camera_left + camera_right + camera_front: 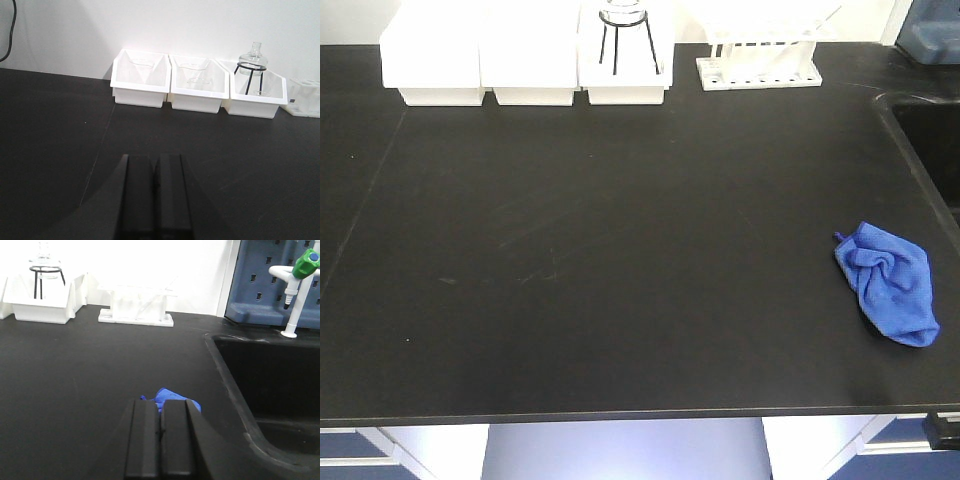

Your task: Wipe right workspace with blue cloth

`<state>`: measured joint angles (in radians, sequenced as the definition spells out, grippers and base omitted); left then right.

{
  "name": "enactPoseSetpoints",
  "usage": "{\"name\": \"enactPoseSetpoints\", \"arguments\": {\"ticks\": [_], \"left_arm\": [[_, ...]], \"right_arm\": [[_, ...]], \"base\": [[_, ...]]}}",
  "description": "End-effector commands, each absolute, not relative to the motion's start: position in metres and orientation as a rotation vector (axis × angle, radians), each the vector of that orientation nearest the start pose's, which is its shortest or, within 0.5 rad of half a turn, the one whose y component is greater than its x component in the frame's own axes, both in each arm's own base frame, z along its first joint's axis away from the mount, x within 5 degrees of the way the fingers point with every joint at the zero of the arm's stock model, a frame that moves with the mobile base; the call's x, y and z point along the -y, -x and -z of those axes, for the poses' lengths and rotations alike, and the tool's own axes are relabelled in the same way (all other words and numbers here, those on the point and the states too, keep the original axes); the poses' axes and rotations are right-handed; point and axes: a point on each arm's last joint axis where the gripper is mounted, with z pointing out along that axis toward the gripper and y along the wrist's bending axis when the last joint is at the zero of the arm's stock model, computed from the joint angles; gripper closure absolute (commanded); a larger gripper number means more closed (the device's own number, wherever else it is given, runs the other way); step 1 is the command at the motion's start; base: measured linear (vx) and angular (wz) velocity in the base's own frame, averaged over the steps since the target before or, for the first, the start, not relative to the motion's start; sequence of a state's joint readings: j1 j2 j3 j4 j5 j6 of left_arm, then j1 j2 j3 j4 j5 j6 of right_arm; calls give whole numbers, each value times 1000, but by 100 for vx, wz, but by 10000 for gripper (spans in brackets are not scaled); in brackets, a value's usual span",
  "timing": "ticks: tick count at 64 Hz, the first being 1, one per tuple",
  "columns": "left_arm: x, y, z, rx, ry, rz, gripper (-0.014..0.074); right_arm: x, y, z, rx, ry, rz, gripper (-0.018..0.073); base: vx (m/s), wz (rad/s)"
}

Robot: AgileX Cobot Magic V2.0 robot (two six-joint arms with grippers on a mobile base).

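The blue cloth [888, 282] lies crumpled on the black counter [620, 250] near its right edge, beside the sink. Only the tip of a gripper shows in the front view, at the bottom right corner. In the right wrist view my right gripper [160, 410] is shut and empty, and the cloth [167, 398] peeks out just beyond its fingertips on the counter. In the left wrist view my left gripper [152, 162] is shut and empty above bare counter, facing the white bins.
Three white bins [525, 55] stand along the back edge; the right one holds a glass flask on a black stand [623, 25]. A white test-tube rack [760, 60] stands to their right. A black sink [270, 385] with a green-capped tap [297, 285] lies at the right.
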<state>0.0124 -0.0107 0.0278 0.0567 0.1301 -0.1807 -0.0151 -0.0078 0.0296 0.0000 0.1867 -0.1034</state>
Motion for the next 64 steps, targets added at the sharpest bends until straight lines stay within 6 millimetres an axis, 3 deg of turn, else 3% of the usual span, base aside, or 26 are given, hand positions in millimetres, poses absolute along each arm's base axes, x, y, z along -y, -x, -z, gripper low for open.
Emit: {"name": "enactPoseSetpoints", "arguments": {"ticks": [1, 19, 33, 39, 48, 56, 64], "left_arm": [[-1, -57, -190, -1561, 117, 101, 602], [-1, -57, -190, -1561, 117, 101, 602], [-1, -57, -190, -1561, 117, 101, 602], [-1, -57, -190, -1561, 117, 101, 602], [-1, -57, -190, -1561, 117, 101, 602], [-1, -57, -190, -1561, 117, 101, 602], [-1, -57, -190, -1561, 117, 101, 602]], "right_arm": [[1, -57, -188, -1613, 111, 141, 567], [1, -57, -194, -1546, 120, 153, 567], [2, -49, -238, -1285, -47, -14, 564], [0, -44, -266, -1385, -40, -25, 562], [-1, -47, -302, -1697, -72, -71, 562], [-2, -66, -341, -1774, -125, -120, 561], [0, -98, -350, -1794, -123, -108, 559]], "base": [[0, 0], [0, 0], [0, 0], [0, 0], [0, 0], [0, 0], [0, 0]]}}
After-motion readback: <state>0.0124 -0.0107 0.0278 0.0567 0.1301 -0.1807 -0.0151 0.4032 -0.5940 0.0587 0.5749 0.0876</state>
